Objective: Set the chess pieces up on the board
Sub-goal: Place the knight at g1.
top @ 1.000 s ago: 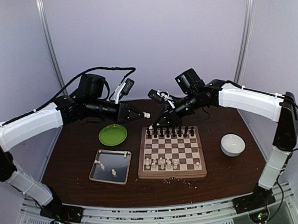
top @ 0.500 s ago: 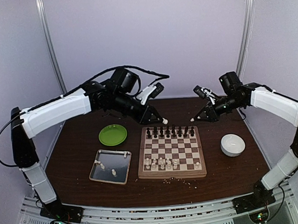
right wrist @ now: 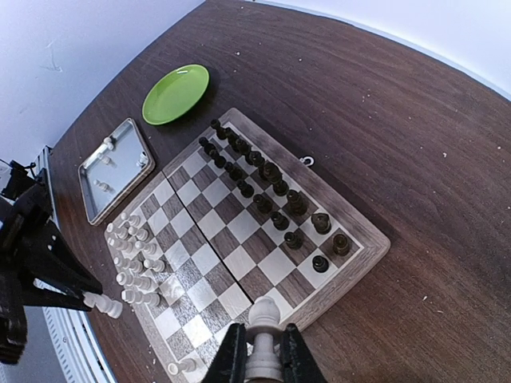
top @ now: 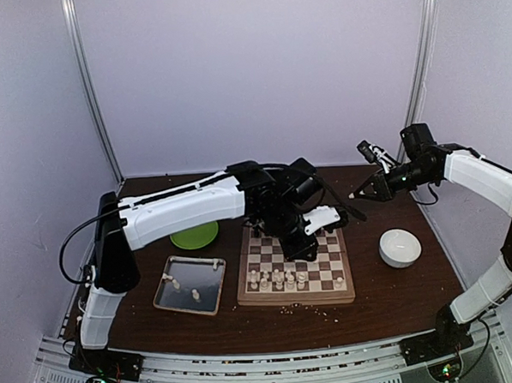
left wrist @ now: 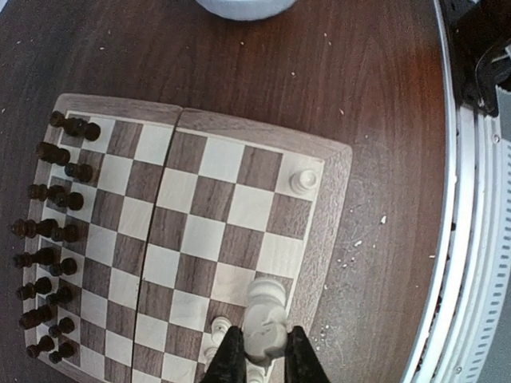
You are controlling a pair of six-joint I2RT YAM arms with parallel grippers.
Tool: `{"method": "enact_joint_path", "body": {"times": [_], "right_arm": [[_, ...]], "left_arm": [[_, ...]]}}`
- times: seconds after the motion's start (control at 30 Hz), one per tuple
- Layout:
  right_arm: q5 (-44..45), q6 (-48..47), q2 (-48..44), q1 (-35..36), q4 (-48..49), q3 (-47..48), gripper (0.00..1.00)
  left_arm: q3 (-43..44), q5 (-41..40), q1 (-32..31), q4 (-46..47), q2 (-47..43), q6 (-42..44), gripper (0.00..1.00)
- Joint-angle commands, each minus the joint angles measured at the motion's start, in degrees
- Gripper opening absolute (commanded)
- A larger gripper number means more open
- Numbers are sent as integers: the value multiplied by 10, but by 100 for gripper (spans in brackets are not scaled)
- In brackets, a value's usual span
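Grip is closed on both sides. The left hand (left wrist: 262, 361) pinches a cream piece (left wrist: 266, 317) and hangs over the near rows of the board (top: 296, 300), its arm stretched across the board from the left. Just beside the held piece stands the cream cluster (top: 276, 280), which fills the left part of the near rows. Toward the near right corner the squares are bare, up to a lone cream piece (left wrist: 303, 181) on the corner square. Whether the held piece touches a square yet I cannot tell. The dark pieces (left wrist: 49, 231) line the two far rows. The right hand (right wrist: 257, 355) is likewise shut around a second cream piece (right wrist: 263, 331), held in the air beyond the board's far right corner, well apart from the left arm. Off the board's left edge a silver tray (top: 207, 278) holds spare cream pieces (top: 195, 292).

The step in hand looks like seating the left hand's piece in the cream ranks. The next move calls for a straight descent onto a bare square, since a tilt so close to the cluster could knock a neighbour, then opening and lifting clear. The right hand would do best to wait until the left arm is off the board.
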Motion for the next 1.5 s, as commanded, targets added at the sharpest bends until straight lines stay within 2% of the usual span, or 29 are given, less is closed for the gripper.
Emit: {"method": "enact_joint_path", "body": {"times": [0.0,0.43,0.97,1.47], "right_arm": [[-8,5,-12,-3,14,-7,10],[-13,6,-7,-3,15,-5,10],[-16,1,-1,-4,9,0,11],[-22,-2,2,-6,6,-1,11]], "left_arm": [[38,-41,-17,-19,29,61,0],[90,-54,-45,-19,108,110,0],[97,-18,-50,8,136,128,1],[114,-31,-54,10,153,120,3]]}}
